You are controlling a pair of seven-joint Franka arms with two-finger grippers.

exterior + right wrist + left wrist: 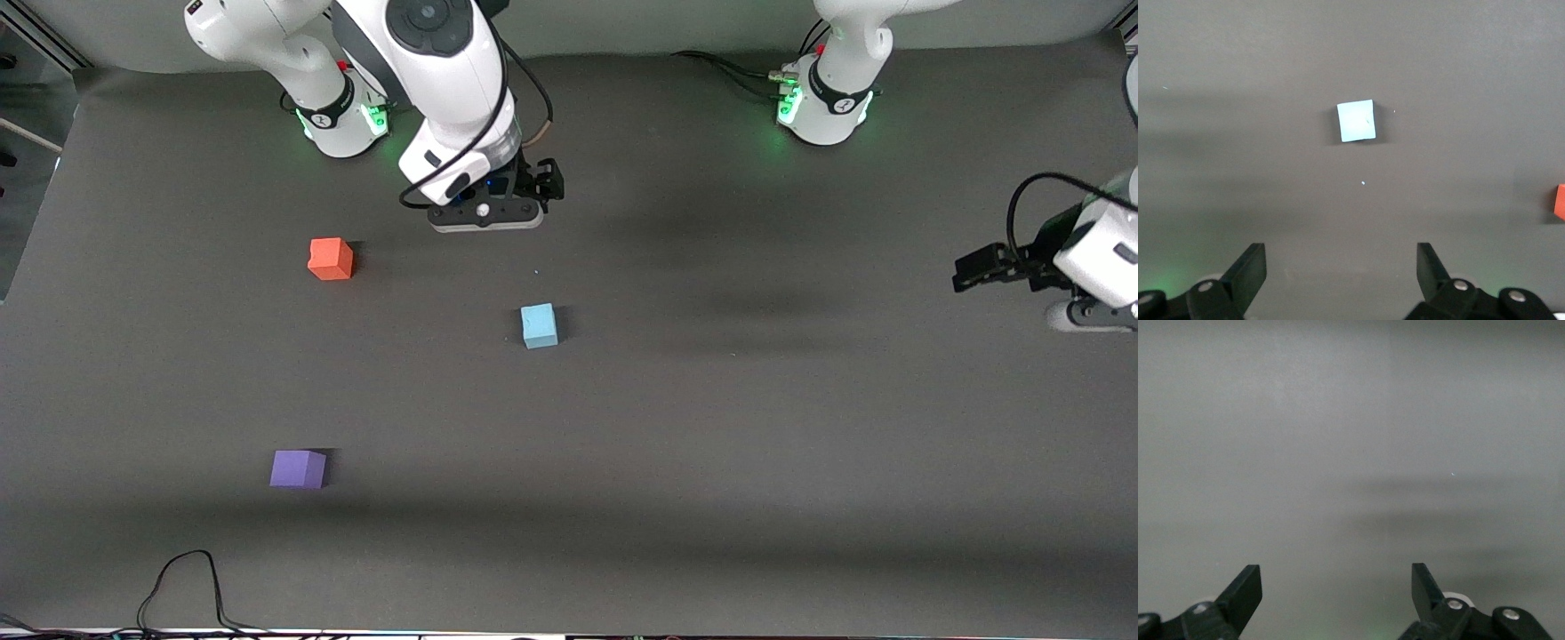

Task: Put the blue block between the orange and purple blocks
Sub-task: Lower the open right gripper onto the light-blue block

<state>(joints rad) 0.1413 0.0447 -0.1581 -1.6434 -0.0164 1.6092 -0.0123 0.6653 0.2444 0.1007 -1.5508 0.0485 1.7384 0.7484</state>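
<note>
the blue block [539, 325] sits flat on the dark grey table [756, 427], roughly mid-table and alone, with nothing touching it. it is a cube, so it has no long axis to speak of; its top face is level and its edges are turned just slightly off square to the table's edges. the right wrist view shows the same thing, the blue block [1356, 121] lying a little skewed.

the orange block [331, 259] lies farther from the front camera than the blue one and toward the right arm's end of the table. the purple block [298, 468] lies nearer to that camera, also toward the right arm's end. the three are well apart from each other.

the right gripper [498, 212] hangs in the air over bare table, its fingers [1248, 270] spread wide and holding nothing. the left gripper [982, 267] waits over the left arm's end of the table, its fingers [1245, 593] likewise parted and empty.
</note>
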